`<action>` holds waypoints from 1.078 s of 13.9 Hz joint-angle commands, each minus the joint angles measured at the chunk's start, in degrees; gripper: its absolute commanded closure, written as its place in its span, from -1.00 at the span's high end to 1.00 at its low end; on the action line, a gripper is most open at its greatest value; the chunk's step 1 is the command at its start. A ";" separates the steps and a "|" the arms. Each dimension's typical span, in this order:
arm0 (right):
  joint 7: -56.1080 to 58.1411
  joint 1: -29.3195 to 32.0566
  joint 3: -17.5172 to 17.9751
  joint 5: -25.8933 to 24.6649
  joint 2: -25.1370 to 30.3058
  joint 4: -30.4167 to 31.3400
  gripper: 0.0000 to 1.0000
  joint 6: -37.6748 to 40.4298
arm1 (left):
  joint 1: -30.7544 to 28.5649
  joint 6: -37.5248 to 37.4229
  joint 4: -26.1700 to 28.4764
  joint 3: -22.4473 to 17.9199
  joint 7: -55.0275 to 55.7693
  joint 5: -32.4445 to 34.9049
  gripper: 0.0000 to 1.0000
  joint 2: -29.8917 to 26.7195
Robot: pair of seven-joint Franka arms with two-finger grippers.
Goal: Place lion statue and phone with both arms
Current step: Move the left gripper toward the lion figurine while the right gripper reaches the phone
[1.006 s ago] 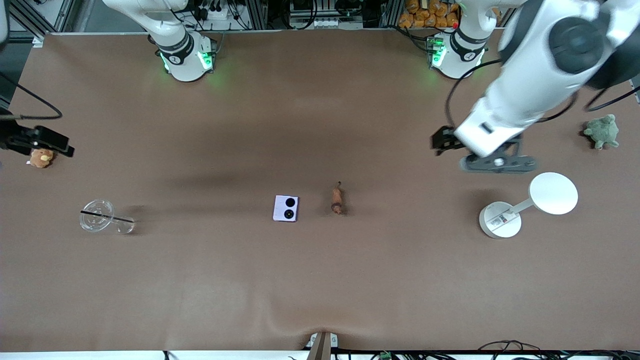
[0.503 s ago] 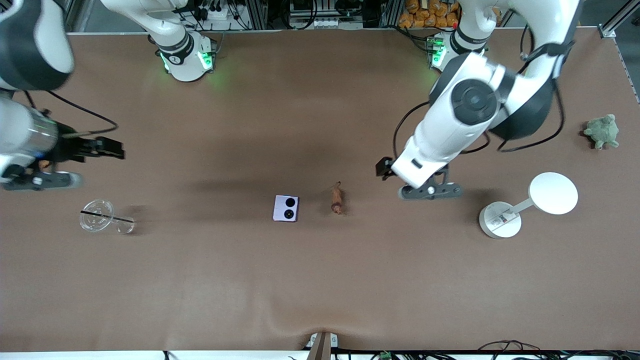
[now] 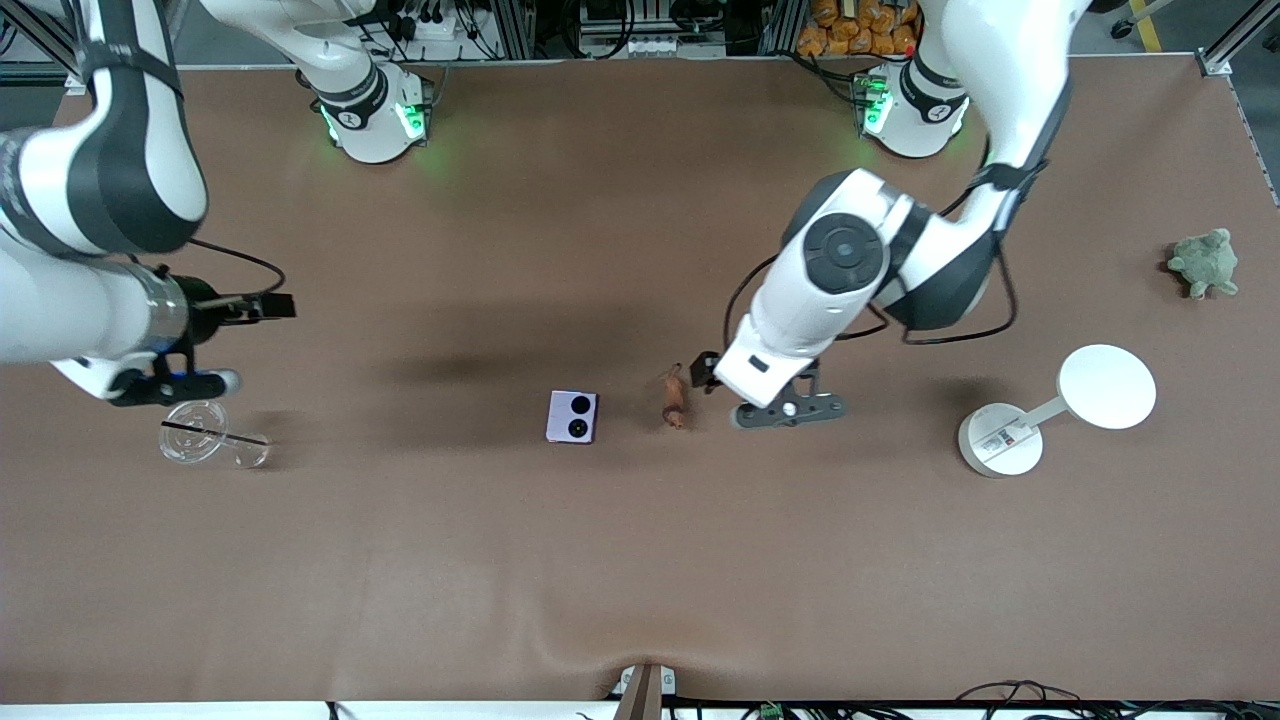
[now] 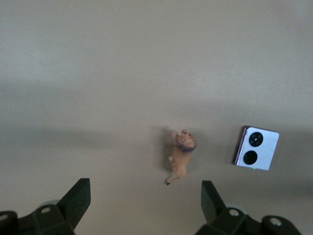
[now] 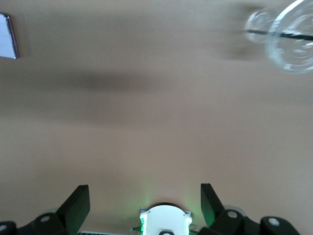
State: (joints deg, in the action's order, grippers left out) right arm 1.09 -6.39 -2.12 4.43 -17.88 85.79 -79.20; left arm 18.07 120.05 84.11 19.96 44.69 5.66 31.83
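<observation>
Lion statue (image 3: 675,401) lies on the brown surface (image 3: 640,560) near its middle, just beside the phone (image 3: 572,417) but apart from it, on the side toward my left arm's end. Its long axis runs toward and away from the front camera: the thin tail points toward the robot bases and the maned head toward the front camera. In my left wrist view the same lion statue (image 4: 180,156) shows its dark mane at one end and its tail at the other, with the phone (image 4: 256,148) off to one side of it.

The phone is a pale lavender folded square, lying flat with its two black camera circles up; the circles line up along the same toward-and-away direction as the lion.

My left gripper (image 3: 745,390) hangs in the air over the surface just beside the lion statue, toward my left arm's end. Its fingers (image 4: 78,199) are spread wide and hold nothing.

My right gripper (image 3: 215,335) hangs over the surface toward my right arm's end, above the spot next to a clear stemmed glass lying on its side with a black straw (image 3: 213,435) along it. Its fingers (image 5: 77,201) are also spread wide and empty. That wrist view catches the glass and an edge of the phone (image 5: 8,42).

A white stand lamp (image 3: 1050,412) and a green plush turtle (image 3: 1204,263) sit toward my left arm's end.
</observation>
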 commanded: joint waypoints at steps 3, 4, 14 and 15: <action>-3.18 -1.35 -0.26 8.64 -3.64 -0.89 1.00 -1.82 | 11.87 1.67 -6.93 -9.83 7.07 1.20 1.00 7.88; -4.16 -1.18 -0.26 11.10 -4.96 -0.80 1.00 -2.70 | 13.90 3.77 -6.85 -11.77 7.52 1.28 1.00 8.85; -7.24 -9.60 -0.26 19.92 -18.94 -0.89 1.00 -39.42 | 19.28 15.83 -6.50 -15.65 10.16 1.37 0.69 18.70; -7.24 -11.09 -0.26 19.83 -19.20 -0.80 1.00 -40.67 | 19.28 15.83 -6.50 -15.65 10.07 1.98 0.38 18.88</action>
State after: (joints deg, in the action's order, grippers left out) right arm -5.36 -15.54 -1.94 23.44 -36.30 86.13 -117.98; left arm 36.42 135.41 79.28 5.12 53.54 5.81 49.49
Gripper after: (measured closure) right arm 0.000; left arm 0.062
